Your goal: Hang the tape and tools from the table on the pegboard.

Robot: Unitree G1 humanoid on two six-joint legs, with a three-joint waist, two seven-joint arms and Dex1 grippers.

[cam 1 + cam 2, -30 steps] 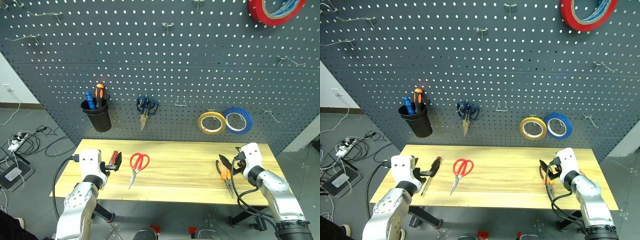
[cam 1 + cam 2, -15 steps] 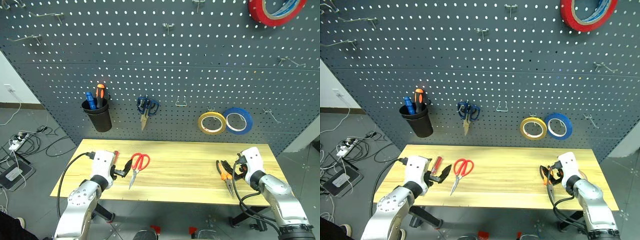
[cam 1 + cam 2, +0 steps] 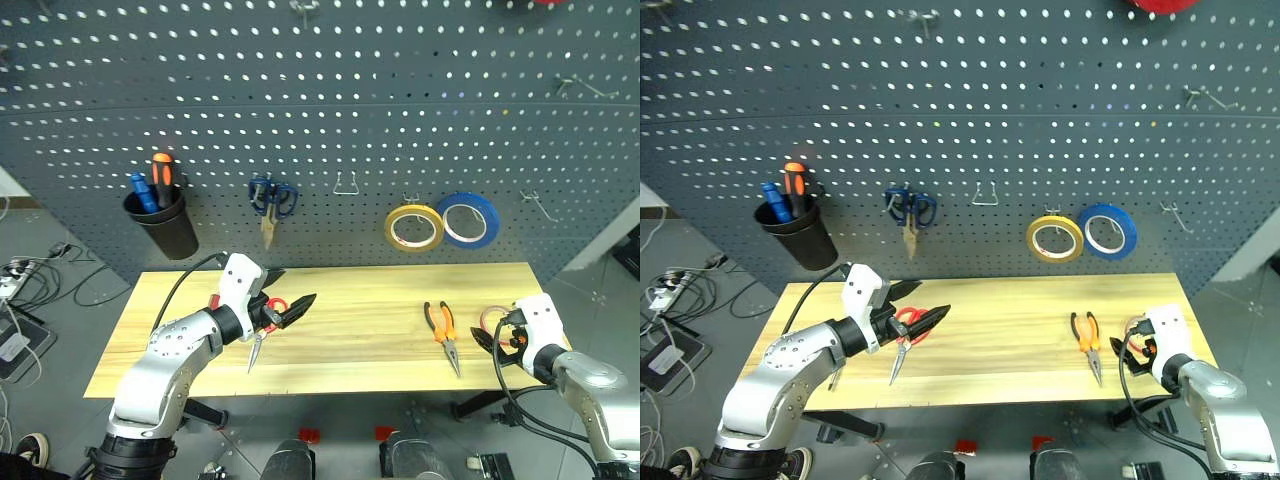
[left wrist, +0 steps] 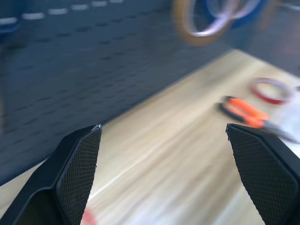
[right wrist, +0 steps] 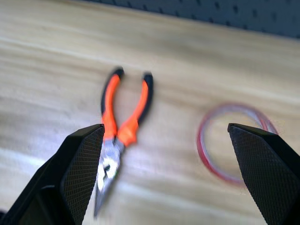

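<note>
From the head cameras I see nothing of the job hung yet: the red-handled scissors [image 3: 262, 335] lie flat on the desk [image 3: 370, 350] under my left gripper [image 3: 290, 308], whose jaws stand wide apart and empty well above the handles; the pliers [image 3: 442, 333] lie toward the right, and the red tape [image 3: 492, 322] lies flat just beside my right gripper [image 3: 488, 340], partly hidden by it. I can't pick out the small red screwdriver with any certainty, as my left arm covers that stretch of the wood. The pegboard [image 3: 400, 120] already carries the blue-handled scissors [image 3: 270, 200], a yellow roll [image 3: 414, 227], a blue roll [image 3: 467, 219] and a black cup [image 3: 163, 222] of screwdrivers; I leave those alone, and I judge the free hook [image 3: 346, 184] between the scissors and the rolls a likely spot. In the left wrist view, both fingers [image 4: 77, 171] frame bare desk, with pliers and tape well beyond. In the right wrist view the jaws are likewise apart, holding nothing, the pliers near one finger [image 5: 84, 168] and the tape ring near the other. So all pieces remain, I reckon; nothing blocks either reach except the rolls crowding the right-hand hooks.
</note>
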